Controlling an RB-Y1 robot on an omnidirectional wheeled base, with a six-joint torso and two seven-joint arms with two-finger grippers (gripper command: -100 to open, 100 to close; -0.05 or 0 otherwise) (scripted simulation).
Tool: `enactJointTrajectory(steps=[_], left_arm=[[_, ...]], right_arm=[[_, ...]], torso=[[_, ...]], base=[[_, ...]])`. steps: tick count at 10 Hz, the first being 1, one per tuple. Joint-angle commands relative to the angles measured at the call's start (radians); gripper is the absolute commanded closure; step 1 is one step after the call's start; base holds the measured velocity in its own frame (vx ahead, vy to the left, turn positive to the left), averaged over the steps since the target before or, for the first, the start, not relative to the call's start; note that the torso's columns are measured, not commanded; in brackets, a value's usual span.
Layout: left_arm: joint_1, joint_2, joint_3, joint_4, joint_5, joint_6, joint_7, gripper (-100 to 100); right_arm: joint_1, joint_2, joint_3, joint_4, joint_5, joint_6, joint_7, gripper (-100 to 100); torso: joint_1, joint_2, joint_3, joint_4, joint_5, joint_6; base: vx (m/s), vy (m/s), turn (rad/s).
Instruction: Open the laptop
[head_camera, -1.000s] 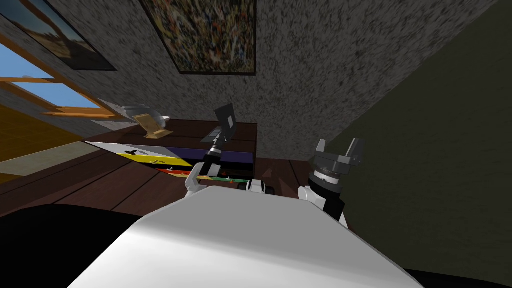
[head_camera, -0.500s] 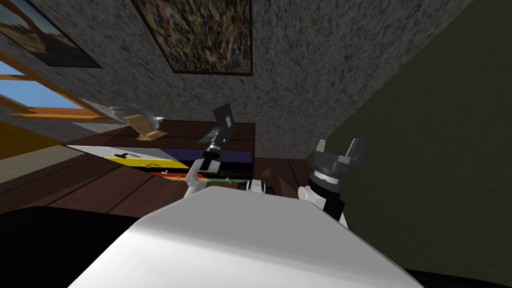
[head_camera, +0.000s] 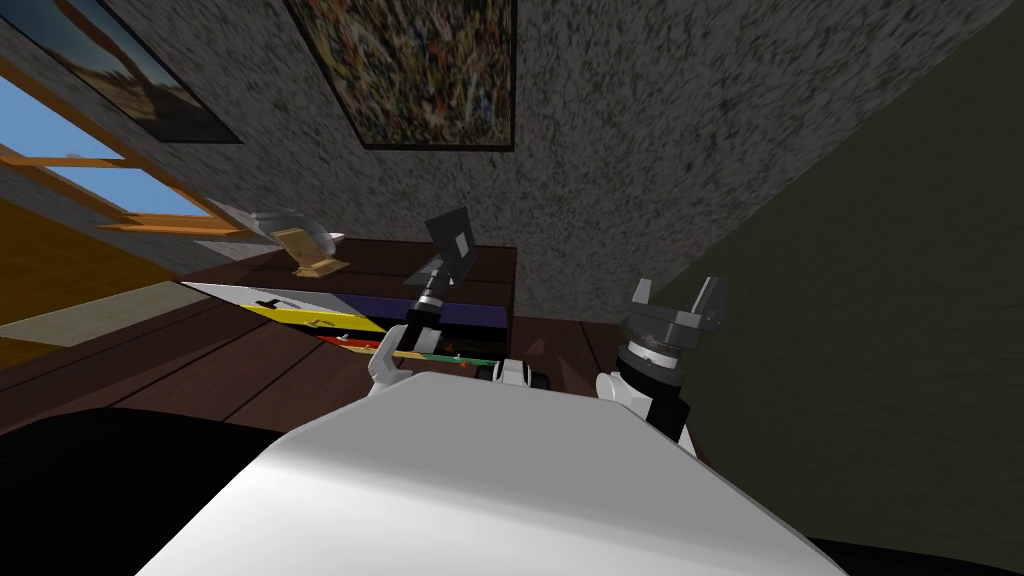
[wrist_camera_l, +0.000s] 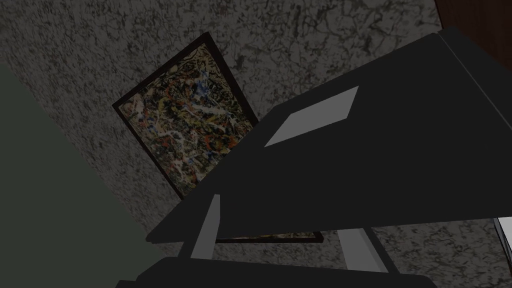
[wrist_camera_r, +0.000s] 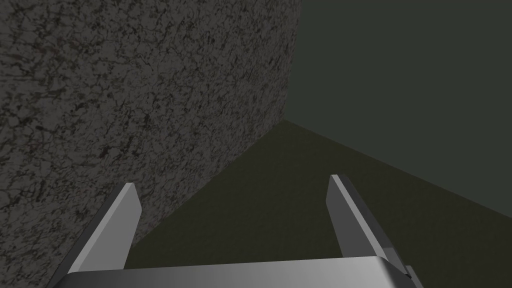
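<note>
**Head view.** The laptop (head_camera: 452, 240) sits just above the centre of the frame, on the right-hand part of a dark wooden top (head_camera: 380, 255) and below a large speckled painting (head_camera: 420, 70) on the mottled grey wall. Its dark lid is raised off the base and tilted, and the outer face carries a pale grey rectangle. The left arm reaches up from the lower centre of the frame. The left gripper (head_camera: 438, 276) is at the laptop's near edge, right under the lid.

The right gripper (head_camera: 677, 292) is held up at centre right, well apart from the laptop and in front of a plain dark green wall. Its two fingers are spread apart and hold nothing.

To the left of the laptop on the same top stands a tan stand-like object (head_camera: 312, 255), with a pale grey object (head_camera: 285, 225) behind it that is too small to identify. Below the top are slanted drawer fronts (head_camera: 300, 315) in white, yellow, purple, red and green. A window (head_camera: 90, 170) and a second framed picture (head_camera: 130, 80) are in the upper left corner.

**Left wrist view.** The lid takes up the right and centre of the frame, and its lower edge crosses behind the left-hand finger and in front of the right-hand one, hiding only the latter's tip. The fingers stand wide apart, not pressed to the lid's sides.

**Right wrist view.** The fingers (wrist_camera_r: 117, 225) stand released at the lower left and lower right.
</note>
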Motion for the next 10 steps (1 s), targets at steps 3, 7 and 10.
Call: enactJointTrajectory(steps=[3,7,10], left_arm=[[-0.046,-0.088,0.012,0.02,0.085,0.034,0.072,100],[-0.069,-0.128,0.021,0.027,0.125,0.047,0.103,100],[-0.091,-0.188,0.036,0.059,0.193,0.057,0.164,100]], right_arm=[[0.0,0.0,0.0,0.0,0.0,0.0,0.0,0],[0.0,0.0,0.0,0.0,0.0,0.0,0.0,0],[0.0,0.0,0.0,0.0,0.0,0.0,0.0,0]], torso=[[0.001,-0.006,-0.004,0.0,0.0,0.002],[-0.002,-0.007,-0.005,0.0,-0.001,0.002],[-0.002,-0.005,-0.004,0.0,-0.002,0.001]], base=[[0.005,0.016,0.043],[0.007,0.012,0.032],[0.006,-0.002,0.063]])
